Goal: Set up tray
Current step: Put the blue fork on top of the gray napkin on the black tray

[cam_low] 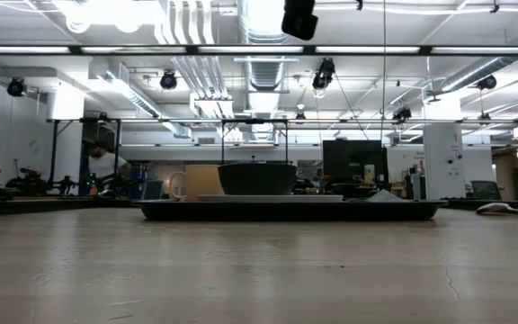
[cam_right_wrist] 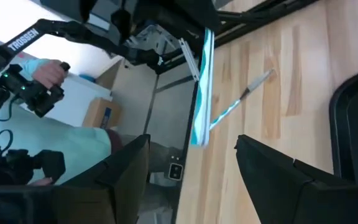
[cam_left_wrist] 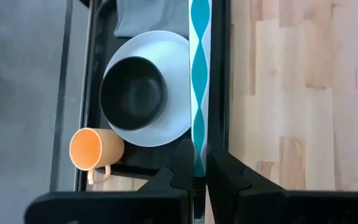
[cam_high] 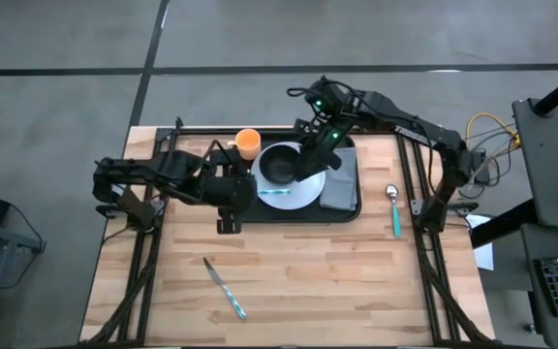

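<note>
A knife [cam_high: 225,288] with a teal handle lies alone on the near part of the wooden table [cam_high: 289,271], well apart from everything else. Farther back, the left gripper [cam_high: 243,193] is closed on the end of a teal-and-white patterned utensil [cam_left_wrist: 199,81], which reaches in over the left side of the tray [cam_high: 349,211] and across the rim of the plate [cam_high: 303,194]; which kind of utensil it is cannot be told. The tray sits at the far middle of the table and holds the white plate, a black bowl [cam_high: 280,165] resting on the plate, and a grey napkin [cam_high: 339,186] at the plate's right. To the right of the tray, on the bare wood, lies a spoon [cam_high: 393,208] with a teal handle. The right gripper [cam_high: 315,145] hangs over the far right rim of the bowl with its fingers [cam_right_wrist: 278,180] partly open and nothing between them. An orange cup [cam_high: 247,144] stands at the tray's far left corner, just beside the plate. In the right wrist view a person's hand [cam_right_wrist: 50,73] shows in the room beyond the table.
</note>
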Available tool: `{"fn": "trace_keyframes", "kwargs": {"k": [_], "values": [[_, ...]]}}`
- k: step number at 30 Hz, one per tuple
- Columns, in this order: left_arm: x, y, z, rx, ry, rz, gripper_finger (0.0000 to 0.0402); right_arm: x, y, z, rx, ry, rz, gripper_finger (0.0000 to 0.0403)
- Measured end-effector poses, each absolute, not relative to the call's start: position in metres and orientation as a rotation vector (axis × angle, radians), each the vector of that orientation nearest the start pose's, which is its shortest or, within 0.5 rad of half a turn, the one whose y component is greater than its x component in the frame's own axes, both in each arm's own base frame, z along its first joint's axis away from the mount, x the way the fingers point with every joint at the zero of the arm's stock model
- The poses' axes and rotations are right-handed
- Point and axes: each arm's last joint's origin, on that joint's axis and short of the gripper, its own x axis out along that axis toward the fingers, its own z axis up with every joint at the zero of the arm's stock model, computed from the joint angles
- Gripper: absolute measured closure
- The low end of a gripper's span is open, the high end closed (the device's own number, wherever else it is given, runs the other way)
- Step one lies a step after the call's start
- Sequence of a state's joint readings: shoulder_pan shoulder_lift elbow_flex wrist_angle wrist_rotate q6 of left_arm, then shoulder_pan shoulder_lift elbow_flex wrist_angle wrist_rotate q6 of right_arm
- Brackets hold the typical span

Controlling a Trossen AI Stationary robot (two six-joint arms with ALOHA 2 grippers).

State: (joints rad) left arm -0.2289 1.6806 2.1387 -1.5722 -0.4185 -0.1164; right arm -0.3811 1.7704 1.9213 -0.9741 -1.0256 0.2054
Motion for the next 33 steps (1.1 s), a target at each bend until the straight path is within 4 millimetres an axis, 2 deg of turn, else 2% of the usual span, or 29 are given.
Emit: {"fn": "trace_keyframes", "kwargs": {"k": [5, 13, 22, 27, 33], "values": [[0.278, -0.056, 0.444, 0.259, 1.040, 0.219, 0.0397, 0.365, -0.107, 0.398, 0.700, 0.714, 0.577, 0.0179], [0.276, -0.060, 0.445, 0.266, 1.032, 0.206, 0.0397, 0.388, -0.098, 0.378, 0.717, 0.775, 0.603, 0.0179], [0.276, -0.059, 0.445, 0.269, 1.030, 0.213, 0.0397, 0.397, -0.081, 0.372, 0.706, 0.801, 0.642, 0.0192], [0.276, -0.059, 0.445, 0.269, 1.031, 0.213, 0.0397, 0.395, -0.079, 0.374, 0.709, 0.803, 0.645, 0.0250], [0.277, -0.060, 0.445, 0.262, 1.024, 0.218, 0.0397, 0.396, -0.075, 0.374, 0.709, 0.813, 0.656, 0.0370]]}}
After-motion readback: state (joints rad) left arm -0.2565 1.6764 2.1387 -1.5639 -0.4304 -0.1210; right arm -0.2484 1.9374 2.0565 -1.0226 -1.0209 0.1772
